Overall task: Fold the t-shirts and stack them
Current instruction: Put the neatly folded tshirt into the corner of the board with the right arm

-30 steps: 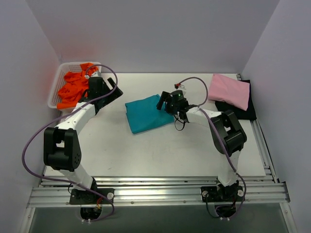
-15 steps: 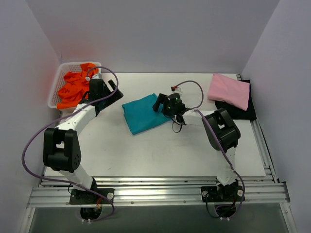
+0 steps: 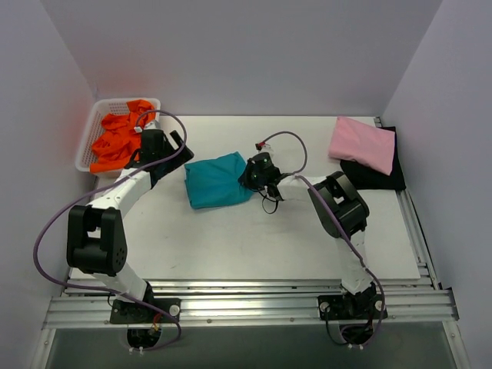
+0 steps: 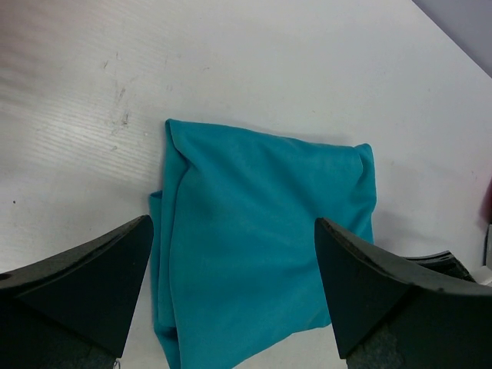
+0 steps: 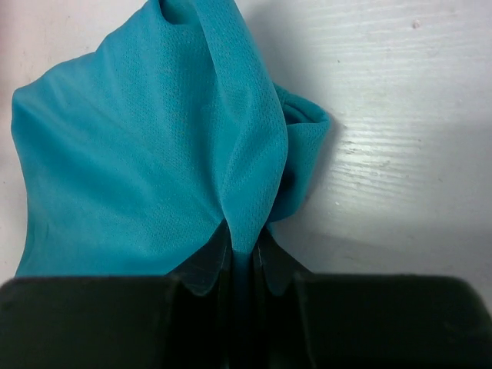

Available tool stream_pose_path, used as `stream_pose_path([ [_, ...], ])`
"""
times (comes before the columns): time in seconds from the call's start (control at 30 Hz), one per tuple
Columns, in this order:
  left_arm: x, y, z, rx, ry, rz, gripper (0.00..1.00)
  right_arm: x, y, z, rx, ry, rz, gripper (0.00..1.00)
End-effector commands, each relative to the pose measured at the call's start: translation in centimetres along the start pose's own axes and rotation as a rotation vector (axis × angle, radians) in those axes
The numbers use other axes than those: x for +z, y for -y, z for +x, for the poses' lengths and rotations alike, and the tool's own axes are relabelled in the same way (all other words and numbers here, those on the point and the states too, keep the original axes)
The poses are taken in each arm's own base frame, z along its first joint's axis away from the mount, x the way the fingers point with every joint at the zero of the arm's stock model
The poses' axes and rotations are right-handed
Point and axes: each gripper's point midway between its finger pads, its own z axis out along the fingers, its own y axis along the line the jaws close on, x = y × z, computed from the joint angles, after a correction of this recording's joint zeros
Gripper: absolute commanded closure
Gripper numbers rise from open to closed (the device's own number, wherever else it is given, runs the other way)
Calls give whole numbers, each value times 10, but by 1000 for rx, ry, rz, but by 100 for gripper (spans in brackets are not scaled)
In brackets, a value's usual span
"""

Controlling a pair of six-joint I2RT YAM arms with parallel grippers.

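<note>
- White table (image 3: pixel 231 238) boxed in by pale grey walls.
- Teal t-shirt (image 3: pixel 215 181) lies folded mid-table (its right edge bunched into a ridge).
- Right gripper (image 5: pixel 242 257) is clamped tight on that ridge.
- Left gripper (image 4: pixel 232 227) hovers near the shirt's left side, jaws wide, holding nothing.
- Pink t-shirt (image 3: pixel 361 144) rests on the black t-shirt (image 3: pixel 388 175), far right.

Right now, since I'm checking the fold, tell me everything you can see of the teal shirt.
The teal shirt is soft, finely knit cloth, plain in colour, folded into a rough rectangle and lying on the white table near its middle. Its edge nearest the right arm is bunched into a raised ridge, pinched in the shut right gripper. The left gripper hangs open near the other side, not touching. No collar shows.
</note>
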Motion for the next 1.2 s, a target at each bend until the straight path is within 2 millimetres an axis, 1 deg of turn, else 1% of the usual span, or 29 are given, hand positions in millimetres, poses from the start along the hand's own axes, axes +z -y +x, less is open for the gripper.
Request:
stream_pose_path([
  [0.0, -14, 15, -24, -1, 91, 52, 5, 8, 18, 25, -26, -98, 71, 100],
  [0.1, -14, 15, -24, 1, 93, 54, 5, 12, 16, 11, -33, -82, 88, 100],
  [0.13, -15, 13, -24, 0, 95, 52, 5, 13, 12, -2, -42, -70, 96, 100],
  [0.2, -16, 14, -24, 0, 97, 57, 5, 13, 16, -26, -55, -29, 134, 100],
  [0.23, -16, 14, -23, -1, 96, 60, 5, 12, 21, -31, -63, -42, 170, 100],
  [0.27, -17, 14, -23, -1, 98, 63, 5, 11, 17, -62, -81, 23, 191, 100],
  [0.3, -18, 15, -23, -1, 97, 67, 5, 10, 17, -74, -89, 37, 205, 100],
  [0.33, -19, 16, -24, 0, 103, 71, 5, 7, 21, -80, -99, 32, 234, 100],
  [0.37, -18, 14, -21, 1, 98, 71, 5, 5, 12, -105, -114, 74, 228, 100],
  [0.4, -19, 14, -21, 1, 100, 73, 5, 5, 20, -117, -116, 87, 256, 100],
  [0.43, -19, 14, -22, 2, 104, 75, 5, 2, 26, -122, -122, 71, 283, 100],
  [0.47, -19, 13, -20, 4, 101, 76, 5, 0, 29, -132, -126, 78, 298, 100],
  [0.5, -18, 13, -19, 5, 102, 78, 5, -6, 37, -155, -127, 103, 331, 100],
  [0.57, -16, 11, -19, 5, 102, 75, 5, -15, 47, -178, -122, 131, 360, 100],
  [0.6, -15, 10, -18, 5, 100, 73, 5, -26, 57, -198, -116, 156, 387, 100],
  [0.67, -12, 6, -16, 5, 92, 63, 5, -41, 71, -221, -108, 194, 426, 100],
  [0.7, -10, 8, -11, 6, 70, 79, 5, -55, 77, -238, -111, 215, 442, 100],
  [0.73, -9, 13, -16, 7, 93, 101, 5, -69, 99, -254, -95, 242, 494, 100],
  [0.77, -8, 13, -15, 8, 88, 105, 5, -80, 110, -264, -93, 257, 522, 100],
  [0.8, -7, 12, -13, 7, 83, 105, 5, -99, 119, -278, -81, 283, 547, 100],
  [0.83, -5, 12, -12, 7, 82, 108, 5, -111, 136, -281, -67, 289, 582, 100],
  [0.87, -4, 13, -11, 8, 81, 113, 5, -130, 167, -291, -29, 308, 630, 100],
  [0.9, -2, 13, -10, 6, 78, 117, 5, -154, 174, -303, -5, 350, 637, 100],
  [0.93, 0, 14, -11, 7, 78, 119, 5, -159, 196, -292, 17, 335, 662, 100],
  [0.97, 1, 14, -10, 7, 75, 120, 5, -176, 224, -295, 55, 346, 690, 100],
  [1.0, 3, 14, -8, 6, 68, 122, 5, -193, 231, -304, 67, 395, 687, 100],
  [1.03, 4, 15, -8, 5, 67, 128, 5, -202, 251, -301, 87, 396, 717, 100],
  [1.07, 4, 17, -8, 4, 68, 132, 5, -215, 287, -290, 131, 382, 771, 100],
  [1.17, 6, 18, -4, 5, 61, 135, 5, -227, 327, -281, 208, 384, 806, 100],
])
